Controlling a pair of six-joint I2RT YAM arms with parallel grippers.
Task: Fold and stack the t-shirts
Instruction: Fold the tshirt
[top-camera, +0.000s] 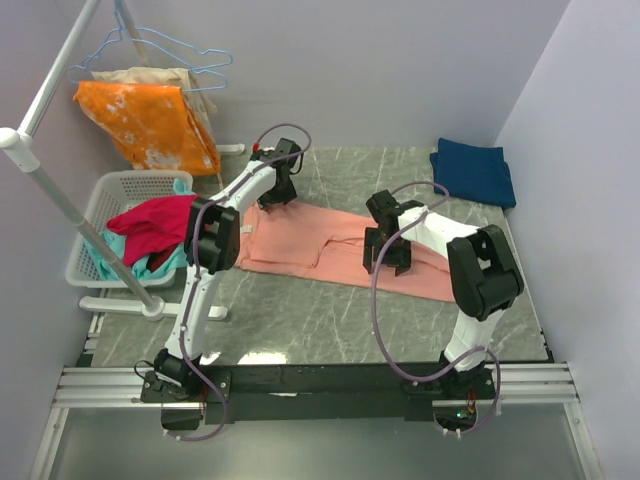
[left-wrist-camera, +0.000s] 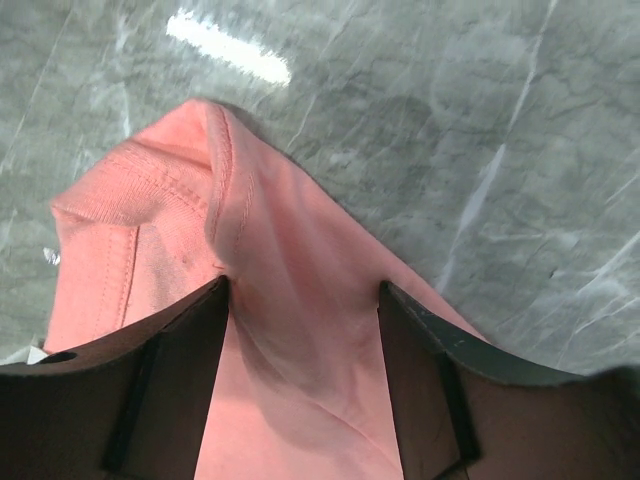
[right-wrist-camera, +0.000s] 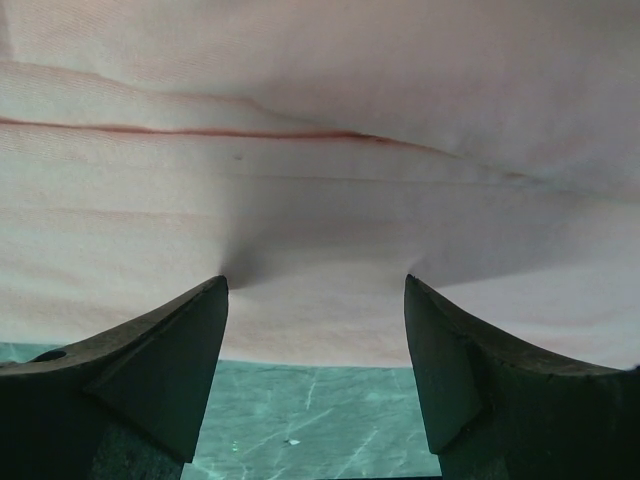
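Pressing down with my right claw (right-wrist-camera: 316, 284), jaws spread wide and holding nothing, I have both tips dimpling the salmon-pink t-shirt (top-camera: 290, 245) just inside its near edge. I judge this is to pin the cloth or ready a pinch for the next fold. The shirt lies stretched across the middle of the surface (top-camera: 330, 320), folded into a long narrow band. Farther out, my left claw (left-wrist-camera: 305, 290) is likewise open, straddling a raised ridge of pink cloth near a stitched corner at the shirt's left end, so both ends could be taken together. Beyond, the navy t-shirt (top-camera: 473, 170) sits folded in the far right corner, probably as the stack's base. I can read no label, brand or writing anywhere.
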